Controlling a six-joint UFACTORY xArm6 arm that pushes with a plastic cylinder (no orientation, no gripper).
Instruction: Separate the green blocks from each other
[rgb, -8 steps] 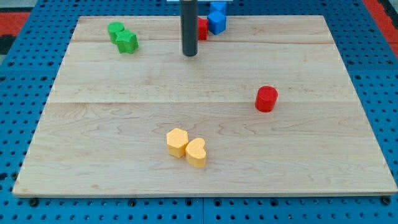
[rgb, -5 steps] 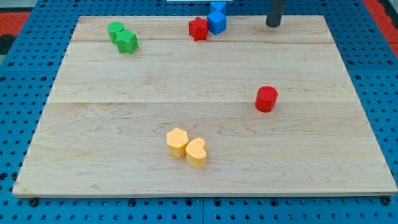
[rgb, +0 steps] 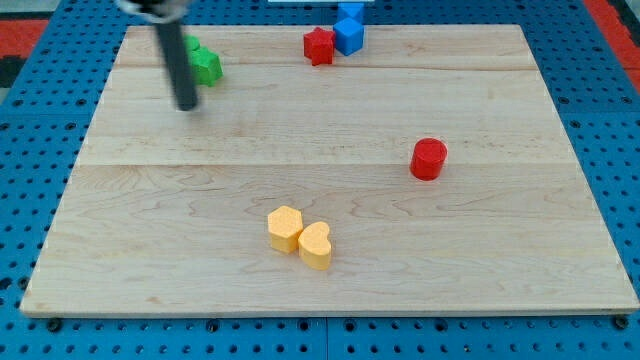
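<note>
- Green blocks (rgb: 203, 63): touching, near the tabletop's (rgb: 330, 290) top-left corner, partly hidden by the rod.
- My tip (rgb: 187, 106): just below them; approach step.
- End effector: plain rod, grasps nothing.
- Next: wedge between them.

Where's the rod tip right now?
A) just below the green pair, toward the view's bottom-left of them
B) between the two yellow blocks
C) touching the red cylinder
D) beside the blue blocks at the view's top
A: my tip sits on the board just below the green star block, with the rod covering part of the second green block behind it.
</note>
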